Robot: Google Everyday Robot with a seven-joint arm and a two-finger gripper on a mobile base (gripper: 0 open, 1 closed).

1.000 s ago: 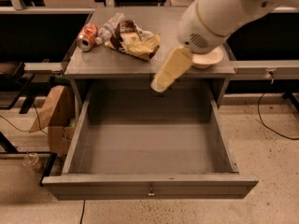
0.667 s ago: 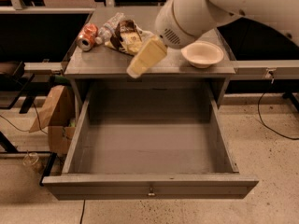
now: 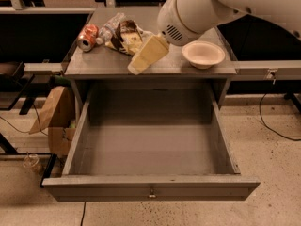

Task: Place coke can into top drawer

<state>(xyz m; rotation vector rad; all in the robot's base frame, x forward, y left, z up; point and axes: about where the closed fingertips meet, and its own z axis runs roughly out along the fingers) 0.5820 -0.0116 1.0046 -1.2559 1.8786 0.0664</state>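
Note:
The coke can point(image 3: 87, 36) lies on its side at the back left of the grey table top, orange-red with a silver end facing the front. The top drawer point(image 3: 150, 188) is pulled fully out below the table top and holds nothing. My gripper point(image 3: 141, 62) is cream-coloured and hangs from the large white arm over the middle of the table top, near its front edge. It is to the right of the can, apart from it, just in front of the snack bag. It holds nothing that I can see.
A brown-and-yellow snack bag point(image 3: 127, 36) and a clear plastic bottle point(image 3: 109, 29) lie right of the can. A white bowl point(image 3: 203, 54) stands at the table's right. A brown paper bag and box point(image 3: 54, 114) stand on the floor left of the drawer.
My arm and gripper have swung left across the table top, from over the bowl to the middle near the snack bag. The bowl is now uncovered. The can and drawer have not moved.

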